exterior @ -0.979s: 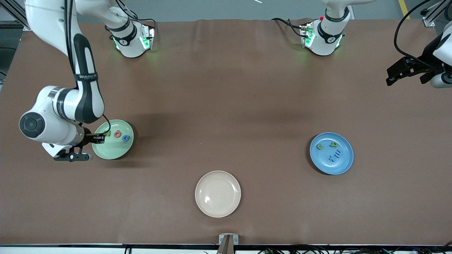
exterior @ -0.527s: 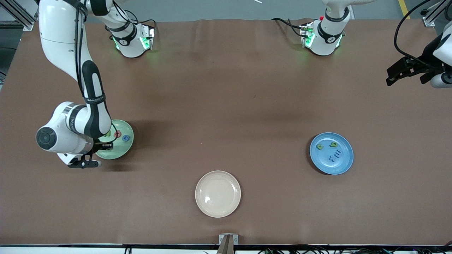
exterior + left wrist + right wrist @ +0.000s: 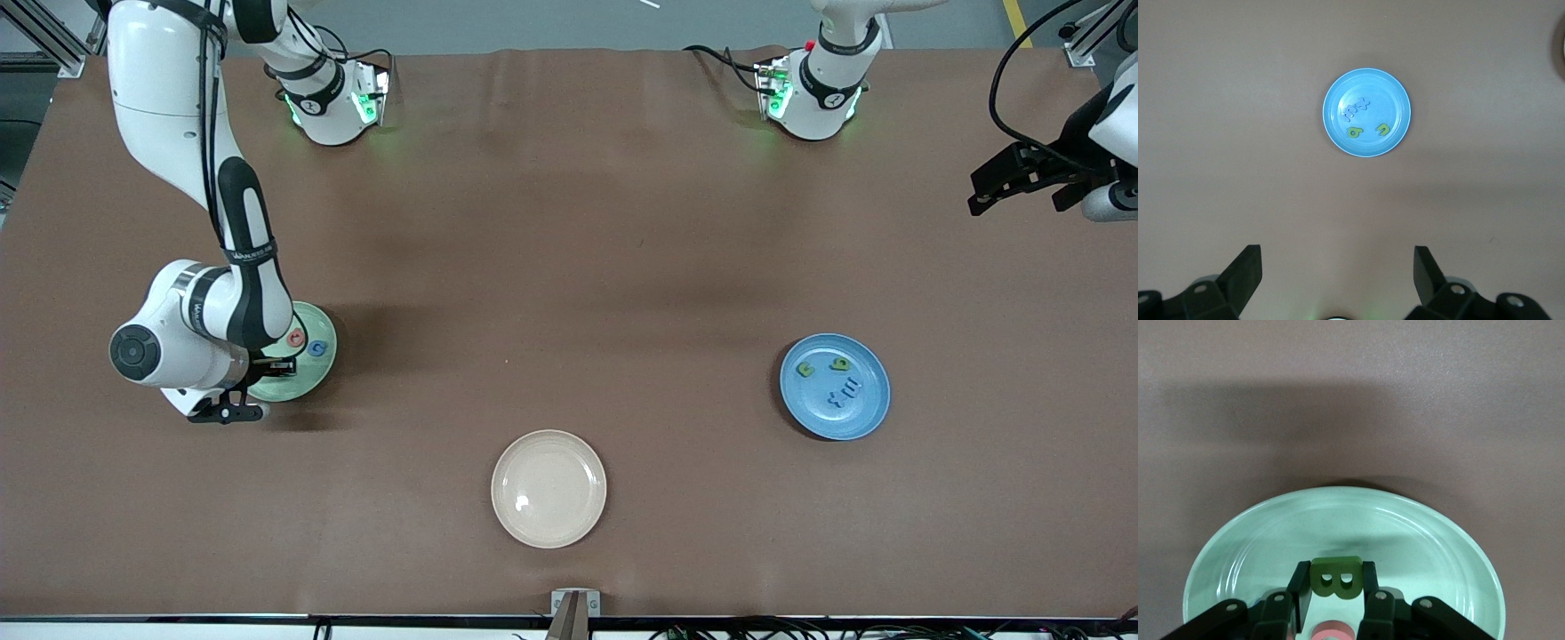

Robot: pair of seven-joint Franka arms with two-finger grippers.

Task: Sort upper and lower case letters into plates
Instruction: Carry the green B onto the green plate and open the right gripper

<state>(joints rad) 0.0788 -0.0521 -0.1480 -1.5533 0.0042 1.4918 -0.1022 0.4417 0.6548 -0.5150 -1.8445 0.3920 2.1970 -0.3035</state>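
My right gripper (image 3: 274,363) hangs low over the pale mint plate (image 3: 311,373), shut on a green letter B (image 3: 1336,579) held upright between its fingers. In the plate beside it lie a red letter (image 3: 296,338) and a blue letter (image 3: 318,348); the red letter (image 3: 1335,631) also shows under the jaws above the mint plate (image 3: 1418,527). The blue plate (image 3: 858,418) holds two green letters (image 3: 805,369) and small blue letters (image 3: 843,393). My left gripper (image 3: 978,200) waits open in the air at the left arm's end of the table. Its wrist view shows the blue plate (image 3: 1395,97) and my left gripper (image 3: 1336,273) with nothing between the fingers.
A cream-beige plate (image 3: 548,488) with nothing in it sits near the table's front edge, midway between the two coloured plates. The brown table (image 3: 569,267) stretches between them. The arm bases (image 3: 333,98) stand along the edge farthest from the front camera.
My right arm has come down over the mint plate, carrying the green B, and its wrist now covers more of the plate. The left arm has barely moved.
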